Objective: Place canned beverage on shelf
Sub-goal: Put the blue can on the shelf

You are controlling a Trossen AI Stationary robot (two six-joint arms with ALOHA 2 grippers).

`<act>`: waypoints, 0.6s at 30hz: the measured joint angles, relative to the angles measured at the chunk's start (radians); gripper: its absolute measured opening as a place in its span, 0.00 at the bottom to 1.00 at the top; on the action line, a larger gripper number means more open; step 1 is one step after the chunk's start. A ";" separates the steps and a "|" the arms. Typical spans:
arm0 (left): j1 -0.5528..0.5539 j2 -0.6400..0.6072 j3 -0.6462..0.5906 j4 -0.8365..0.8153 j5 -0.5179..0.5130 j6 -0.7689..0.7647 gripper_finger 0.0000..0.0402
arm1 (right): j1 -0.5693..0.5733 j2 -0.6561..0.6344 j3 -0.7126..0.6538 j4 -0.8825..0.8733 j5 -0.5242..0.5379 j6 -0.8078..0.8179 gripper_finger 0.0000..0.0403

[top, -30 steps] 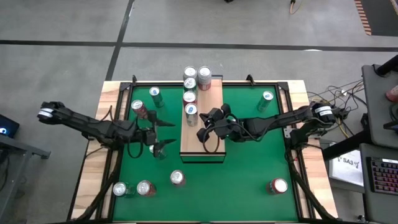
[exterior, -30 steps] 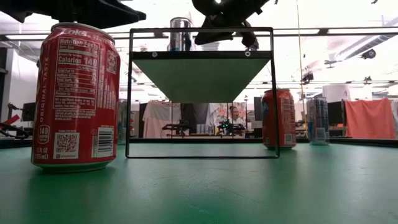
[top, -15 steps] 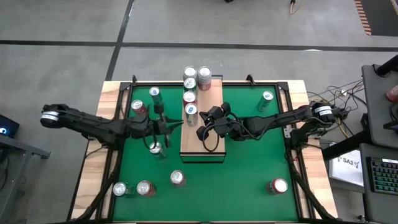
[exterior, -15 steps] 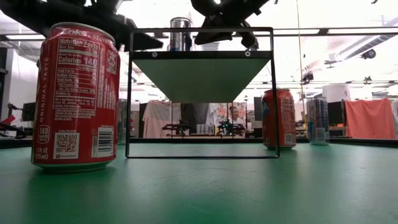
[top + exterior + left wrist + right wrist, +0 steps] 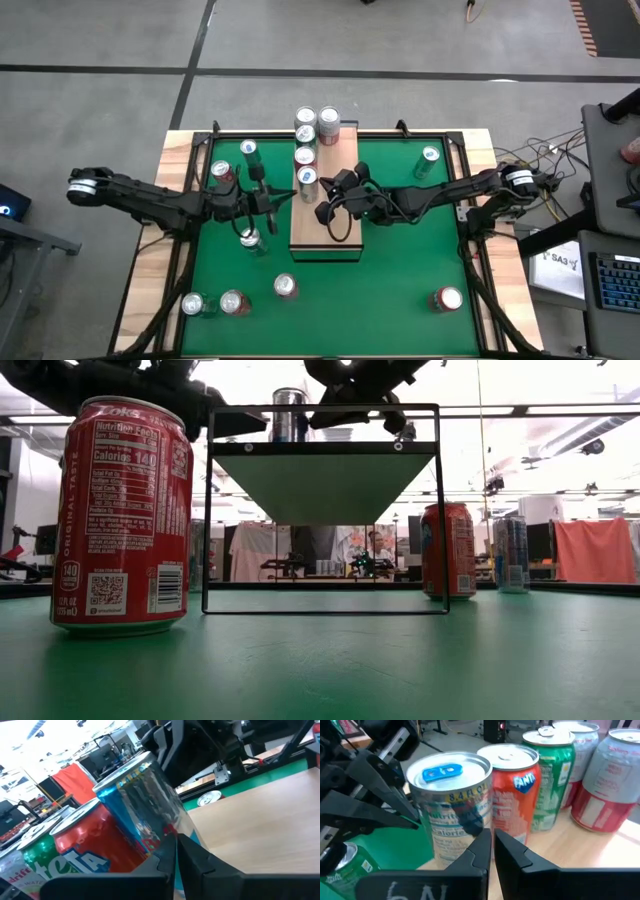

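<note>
The shelf (image 5: 327, 195) stands in the middle of the green table (image 5: 400, 270), its long side running from the far edge toward the near one, a pale wooden board raised on a low dark frame. Five cans stand on its far part: a silver and blue slim can (image 5: 307, 180) nearest the grippers, an orange Fanta can (image 5: 306, 157) just behind it, then a green can (image 5: 305, 133) and two red and silver cans (image 5: 328, 128) side by side at the far end. The left gripper (image 5: 285, 196) sits at the shelf's left edge, just beside the slim can, with its fingers pressed together and nothing between them. The right gripper (image 5: 322, 213) hovers over the board on the right side of that can, its fingers likewise together and empty. Other cans stand loose on the green surface: a small can (image 5: 250, 239) near the left arm, a red Coke can (image 5: 122, 515) close to the low camera, a second red can (image 5: 448, 299) toward the near right corner, and a pale can (image 5: 429, 157) at the far right.
</note>
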 joint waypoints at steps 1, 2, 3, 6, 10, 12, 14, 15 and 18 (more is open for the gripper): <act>0.002 0.000 0.000 0.002 0.000 0.000 0.00 | 0.000 0.002 0.000 0.007 -0.001 -0.010 0.03; 0.004 0.000 0.000 0.002 0.000 0.000 0.00 | 0.000 0.007 0.000 0.014 -0.001 -0.015 0.03; 0.006 0.000 0.000 0.004 0.000 0.000 0.00 | 0.000 0.011 0.000 0.022 -0.001 -0.020 0.03; 0.011 0.000 0.000 0.003 0.000 -0.001 0.00 | 0.000 0.019 0.000 0.026 -0.004 -0.021 0.03; 0.012 0.000 0.000 0.002 -0.001 -0.003 0.00 | 0.008 0.020 0.000 0.028 -0.011 -0.014 0.03; 0.012 0.000 0.000 0.001 -0.002 -0.004 0.00 | 0.014 0.020 0.000 0.028 -0.010 -0.016 0.03; 0.012 0.000 0.000 0.000 -0.003 -0.007 0.00 | 0.018 0.020 0.000 0.028 -0.014 -0.022 0.03; 0.012 0.000 0.000 -0.001 -0.005 -0.007 0.00 | 0.019 0.020 0.000 0.027 -0.023 -0.025 0.03; 0.012 -0.003 0.000 -0.005 -0.009 -0.007 0.00 | 0.022 0.019 0.000 0.026 -0.044 -0.021 0.03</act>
